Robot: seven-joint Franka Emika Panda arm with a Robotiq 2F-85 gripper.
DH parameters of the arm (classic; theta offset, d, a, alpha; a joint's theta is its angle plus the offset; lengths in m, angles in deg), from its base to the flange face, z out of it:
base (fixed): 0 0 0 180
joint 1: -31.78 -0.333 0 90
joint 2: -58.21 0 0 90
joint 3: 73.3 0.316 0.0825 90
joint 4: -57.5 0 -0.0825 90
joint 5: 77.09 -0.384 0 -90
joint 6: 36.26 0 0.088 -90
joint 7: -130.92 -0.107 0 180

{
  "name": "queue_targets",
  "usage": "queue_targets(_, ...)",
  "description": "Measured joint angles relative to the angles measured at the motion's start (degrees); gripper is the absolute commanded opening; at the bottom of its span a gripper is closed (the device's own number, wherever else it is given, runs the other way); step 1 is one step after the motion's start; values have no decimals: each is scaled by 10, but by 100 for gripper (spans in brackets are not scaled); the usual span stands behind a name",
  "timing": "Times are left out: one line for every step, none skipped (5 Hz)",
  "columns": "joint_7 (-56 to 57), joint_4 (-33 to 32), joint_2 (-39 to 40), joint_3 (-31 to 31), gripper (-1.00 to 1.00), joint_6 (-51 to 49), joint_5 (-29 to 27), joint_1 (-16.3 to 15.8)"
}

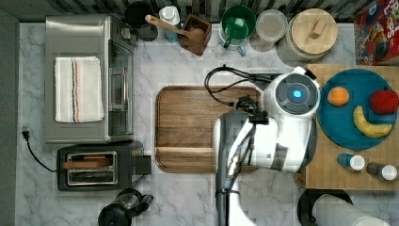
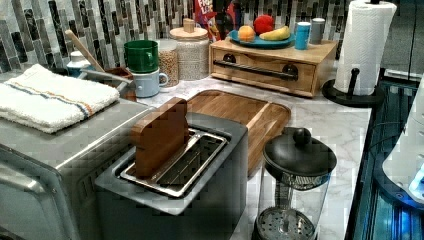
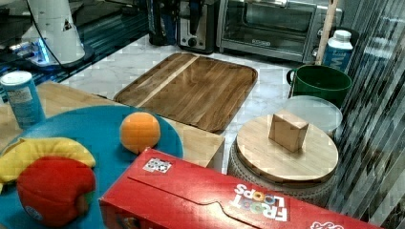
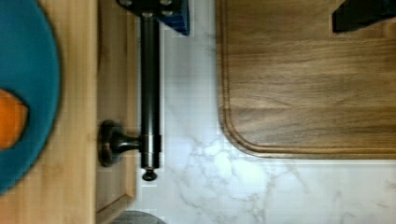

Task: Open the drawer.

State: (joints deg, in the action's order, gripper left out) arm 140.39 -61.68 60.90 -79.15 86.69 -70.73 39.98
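The drawer sits in a light wooden box at the top view's right, and its front looks flush with the box in the left view. A long black bar handle runs across the front. In the wrist view the handle lies along the drawer front. My gripper is open and hangs above it. One finger is over the handle's far stretch, the other finger over the brown tray. In the top view my arm covers the drawer front.
A dark brown tray lies on the marble counter beside the box. A blue plate with fruit and two small bottles rests on the box top. A paper towel roll, French press, toaster and toaster oven stand around.
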Motion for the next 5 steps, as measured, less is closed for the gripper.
queue_targets(20,-13,0,-10,100,40,14,14)
queue_targets(33,-24,0,-11,100,70,13,26)
queue_targets(41,-36,0,-20,100,95,13,28)
queue_targets(41,-51,11,-31,100,155,13,28)
queue_targets(41,-63,29,-34,100,171,8,30)
